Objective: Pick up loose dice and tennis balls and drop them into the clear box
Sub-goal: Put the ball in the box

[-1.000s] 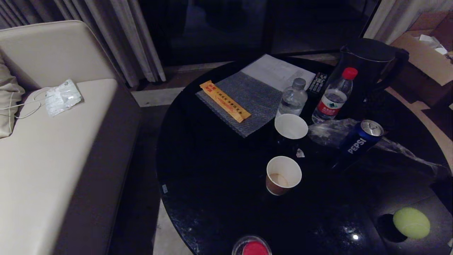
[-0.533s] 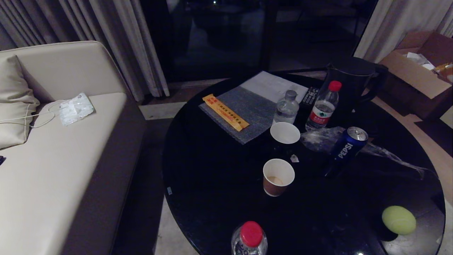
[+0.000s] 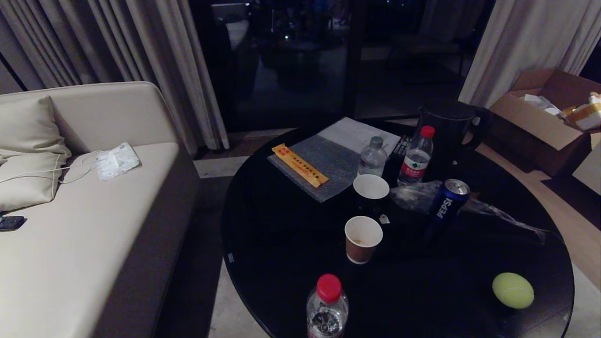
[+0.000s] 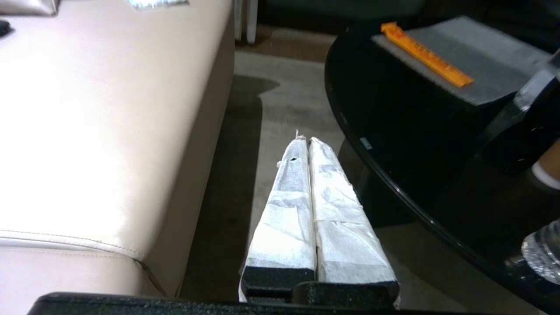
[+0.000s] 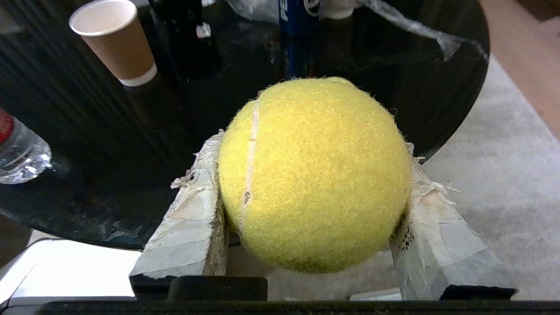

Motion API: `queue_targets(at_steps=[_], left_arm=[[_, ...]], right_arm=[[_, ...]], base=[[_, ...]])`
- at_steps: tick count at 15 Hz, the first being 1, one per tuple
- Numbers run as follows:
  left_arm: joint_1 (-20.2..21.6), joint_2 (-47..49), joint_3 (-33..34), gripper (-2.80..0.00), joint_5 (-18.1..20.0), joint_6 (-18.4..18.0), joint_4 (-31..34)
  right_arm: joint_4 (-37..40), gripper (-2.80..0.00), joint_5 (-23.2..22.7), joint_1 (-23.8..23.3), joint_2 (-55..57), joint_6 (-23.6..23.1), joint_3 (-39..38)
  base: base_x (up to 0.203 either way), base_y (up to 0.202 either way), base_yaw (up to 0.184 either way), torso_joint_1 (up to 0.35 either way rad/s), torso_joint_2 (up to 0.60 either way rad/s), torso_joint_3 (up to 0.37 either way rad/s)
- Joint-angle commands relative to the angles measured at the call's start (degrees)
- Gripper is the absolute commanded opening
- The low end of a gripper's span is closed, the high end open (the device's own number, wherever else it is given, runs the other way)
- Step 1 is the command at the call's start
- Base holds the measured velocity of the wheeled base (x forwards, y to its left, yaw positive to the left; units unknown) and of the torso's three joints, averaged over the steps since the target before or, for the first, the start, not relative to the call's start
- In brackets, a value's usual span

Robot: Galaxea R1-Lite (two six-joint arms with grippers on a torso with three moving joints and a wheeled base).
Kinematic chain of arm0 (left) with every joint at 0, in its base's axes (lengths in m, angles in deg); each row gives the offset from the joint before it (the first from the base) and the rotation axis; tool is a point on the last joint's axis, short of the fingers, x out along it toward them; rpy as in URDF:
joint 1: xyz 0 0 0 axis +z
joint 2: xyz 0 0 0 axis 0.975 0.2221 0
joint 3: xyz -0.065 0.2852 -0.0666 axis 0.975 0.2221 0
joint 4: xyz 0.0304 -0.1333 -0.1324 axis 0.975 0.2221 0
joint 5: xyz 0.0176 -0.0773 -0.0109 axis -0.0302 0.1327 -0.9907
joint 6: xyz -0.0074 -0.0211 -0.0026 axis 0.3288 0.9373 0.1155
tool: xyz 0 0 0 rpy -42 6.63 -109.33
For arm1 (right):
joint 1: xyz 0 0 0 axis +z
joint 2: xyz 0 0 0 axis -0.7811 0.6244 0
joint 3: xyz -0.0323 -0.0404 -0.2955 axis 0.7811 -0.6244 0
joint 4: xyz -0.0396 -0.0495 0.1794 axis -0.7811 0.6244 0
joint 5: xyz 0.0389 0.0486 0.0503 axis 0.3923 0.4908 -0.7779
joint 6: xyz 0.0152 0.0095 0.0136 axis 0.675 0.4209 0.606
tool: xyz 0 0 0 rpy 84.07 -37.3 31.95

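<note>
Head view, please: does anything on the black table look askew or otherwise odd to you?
The Pepsi can stands upright, next to crumpled clear plastic. No spill is visible.

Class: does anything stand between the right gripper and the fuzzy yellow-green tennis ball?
Nothing: the right gripper grips the fuzzy yellow-green tennis ball directly between its tape-wrapped fingers. The clear box is not in view, so that path cannot be judged.

1. The tennis ball (image 5: 313, 175) is yellow-green with a pale seam.
2. The table (image 3: 281, 244) is glossy black.
3. The Pepsi can (image 3: 446, 204) is blue with white letters.
4. The sofa (image 3: 70, 244) is beige.
5. The paper cup (image 3: 362, 239) is brown, white inside.
</note>
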Motion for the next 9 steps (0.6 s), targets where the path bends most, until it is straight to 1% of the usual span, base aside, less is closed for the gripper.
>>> queue_targets(at_steps=[1,9], left_arm=[[0.00,0.06,0.03,-2.80,-0.04,0.05,-0.04],[0.00,0.06,0.07,-2.80,-0.04,0.05,-0.04]], right_arm=[[0.09,-2.80,-0.02,0.00,0.16,0.03,0.01],[0.09,-2.80,-0.02,0.00,0.16,0.00,0.01]], base=[[0.000,0.000,0.000,-0.002,0.00,0.203],[0.000,0.000,0.000,0.002,0.00,0.203]])
